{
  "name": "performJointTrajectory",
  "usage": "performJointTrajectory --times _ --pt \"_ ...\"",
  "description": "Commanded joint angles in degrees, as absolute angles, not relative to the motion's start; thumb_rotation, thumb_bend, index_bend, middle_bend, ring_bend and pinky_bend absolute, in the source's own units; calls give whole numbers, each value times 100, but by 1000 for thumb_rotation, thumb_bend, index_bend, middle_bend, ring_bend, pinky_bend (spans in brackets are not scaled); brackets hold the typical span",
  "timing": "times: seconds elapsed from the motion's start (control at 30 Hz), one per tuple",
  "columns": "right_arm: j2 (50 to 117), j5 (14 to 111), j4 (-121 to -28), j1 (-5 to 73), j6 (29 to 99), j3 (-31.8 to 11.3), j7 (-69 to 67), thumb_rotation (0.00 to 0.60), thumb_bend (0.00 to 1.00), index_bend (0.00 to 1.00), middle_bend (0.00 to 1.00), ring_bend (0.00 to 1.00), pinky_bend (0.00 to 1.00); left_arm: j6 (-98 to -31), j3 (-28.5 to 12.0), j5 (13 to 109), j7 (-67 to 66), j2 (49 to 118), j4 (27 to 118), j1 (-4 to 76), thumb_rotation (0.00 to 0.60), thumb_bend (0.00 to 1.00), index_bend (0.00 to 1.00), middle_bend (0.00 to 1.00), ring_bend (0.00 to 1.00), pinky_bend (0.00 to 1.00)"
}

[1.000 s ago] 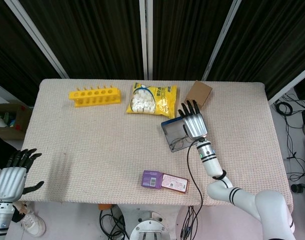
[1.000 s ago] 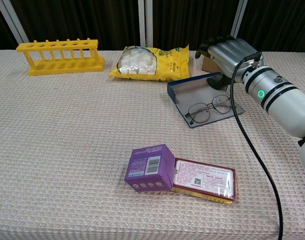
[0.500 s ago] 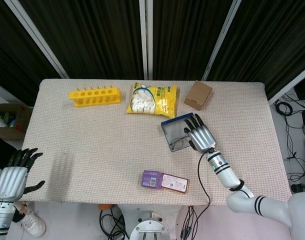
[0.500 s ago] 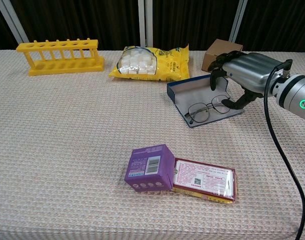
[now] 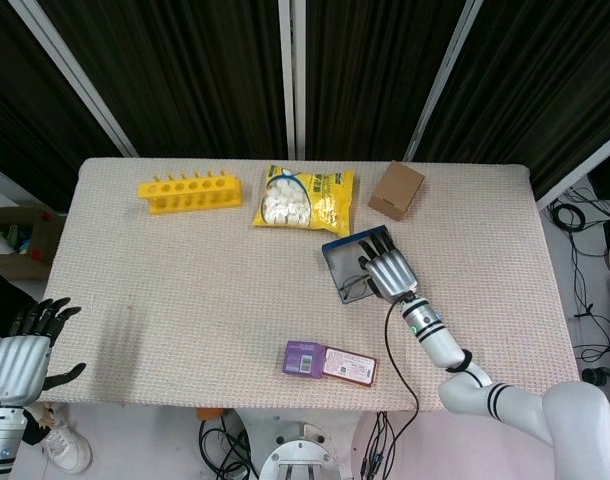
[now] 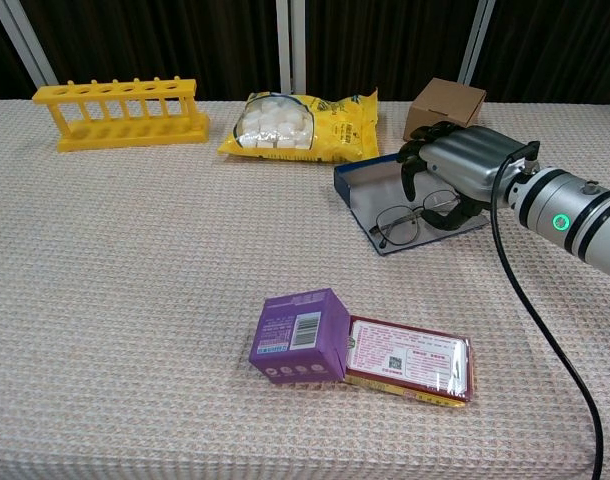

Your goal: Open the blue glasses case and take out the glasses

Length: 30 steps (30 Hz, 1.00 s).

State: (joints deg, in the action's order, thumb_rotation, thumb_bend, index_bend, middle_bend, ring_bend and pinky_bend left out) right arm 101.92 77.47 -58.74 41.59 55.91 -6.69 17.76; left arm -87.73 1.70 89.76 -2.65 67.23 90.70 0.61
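Note:
The blue glasses case (image 6: 368, 184) lies open and flat right of the table's middle, also seen in the head view as the case (image 5: 336, 256). Thin-framed glasses (image 6: 395, 227) lie inside it, the same glasses (image 5: 354, 291) showing small from above. My right hand (image 6: 455, 170) hangs low over the case's right part, fingers curled down and apart, its thumb (image 6: 457, 211) beside the right lens. I cannot see a firm pinch on the frame. From above, the right hand (image 5: 388, 270) covers half the case. My left hand (image 5: 21, 355) is open, off the table's left front edge.
A yellow tube rack (image 6: 120, 108) and a yellow bag of white sweets (image 6: 300, 125) stand at the back. A cardboard box (image 6: 445, 102) sits behind the case. A purple box (image 6: 300, 335) and a red packet (image 6: 410, 358) lie near the front edge.
My right hand came down from behind the case and shifted left over the glasses, fingers curling down, thumb now at the right lens. Case, glasses and left hand stayed put.

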Motion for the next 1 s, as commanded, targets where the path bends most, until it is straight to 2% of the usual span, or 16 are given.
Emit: performJointTrajectory --times 0.03,0.23,0.47,0.67,0.77,1.0 --pt "10281 7804 -5756 4203 5560 -673 1705 600 363 476 190 0 0 -8771 169 8974 -260 6725 9064 60 600 33 202 123 97 102" --pt "10373 7873 -5570 4221 5534 -653 1564 600 393 536 214 0 0 -8778 172 8959 -215 6746 9013 41 600 33 202 122 97 102" --pt "10263 8058 -5636 4149 5743 -595 1412 600 464 679 252 0 0 -8804 171 8970 -173 6772 8957 25 600 33 202 122 97 102" --pt "9724 8521 -6476 4113 6061 -426 1301 600 472 688 260 0 0 -8810 163 8963 -167 6765 8956 20 600 34 202 123 97 102" --pt "9552 8617 -6998 4187 6008 -425 1390 600 472 687 260 0 0 -8831 155 8984 -178 6761 8970 21 600 33 202 123 97 102" --pt "9943 8500 -7222 4561 5550 -635 1615 600 472 686 260 0 0 -8873 176 8996 -189 6751 8986 -18 600 33 202 123 97 102"
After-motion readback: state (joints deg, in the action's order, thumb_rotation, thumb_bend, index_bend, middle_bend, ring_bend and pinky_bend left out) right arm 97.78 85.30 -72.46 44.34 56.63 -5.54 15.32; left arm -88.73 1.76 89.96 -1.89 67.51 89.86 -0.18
